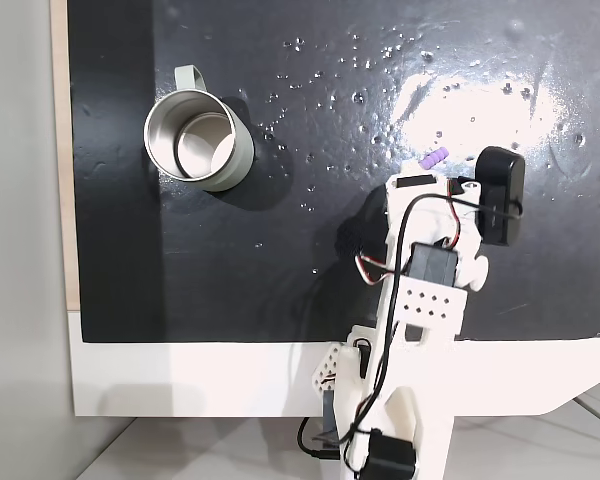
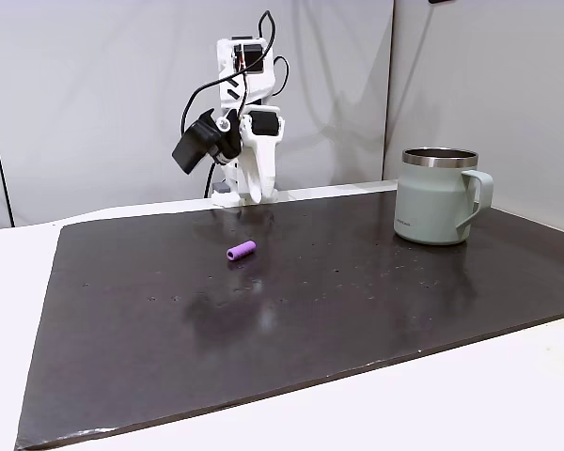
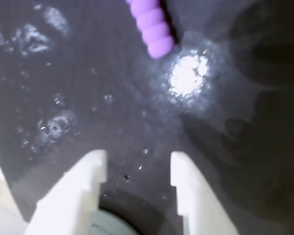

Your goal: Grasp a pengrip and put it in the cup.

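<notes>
The pengrip (image 2: pixel 242 251) lies alone on the dark mat (image 2: pixel 291 310) on the table, well apart from the cup (image 2: pixel 438 195). The gripper (image 3: pixel 138 169) hangs above the mat near the pengrip, jaws released and empty.

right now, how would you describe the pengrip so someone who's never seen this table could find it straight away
Start at the black mat covering most of the white table, then find the white robot arm at its edge. The pengrip lies flat on the mat just in front of the gripper, far from the sage-green cup. It is a tiny light-purple ribbed tube, the only purple thing there.
</notes>
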`<move>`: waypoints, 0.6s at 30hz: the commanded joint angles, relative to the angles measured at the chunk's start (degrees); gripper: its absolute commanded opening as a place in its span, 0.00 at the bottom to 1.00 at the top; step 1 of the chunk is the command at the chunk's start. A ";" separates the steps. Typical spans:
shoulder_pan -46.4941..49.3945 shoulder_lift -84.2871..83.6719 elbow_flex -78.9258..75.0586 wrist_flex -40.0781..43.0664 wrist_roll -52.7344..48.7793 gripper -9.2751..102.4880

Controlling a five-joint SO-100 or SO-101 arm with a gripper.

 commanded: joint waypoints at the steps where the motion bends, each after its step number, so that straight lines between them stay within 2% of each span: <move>1: 1.67 -4.75 -5.89 0.62 -3.60 0.26; 10: 6.33 -21.09 -18.90 2.20 -7.56 0.28; 18: 6.94 -29.27 -24.26 2.29 -10.37 0.30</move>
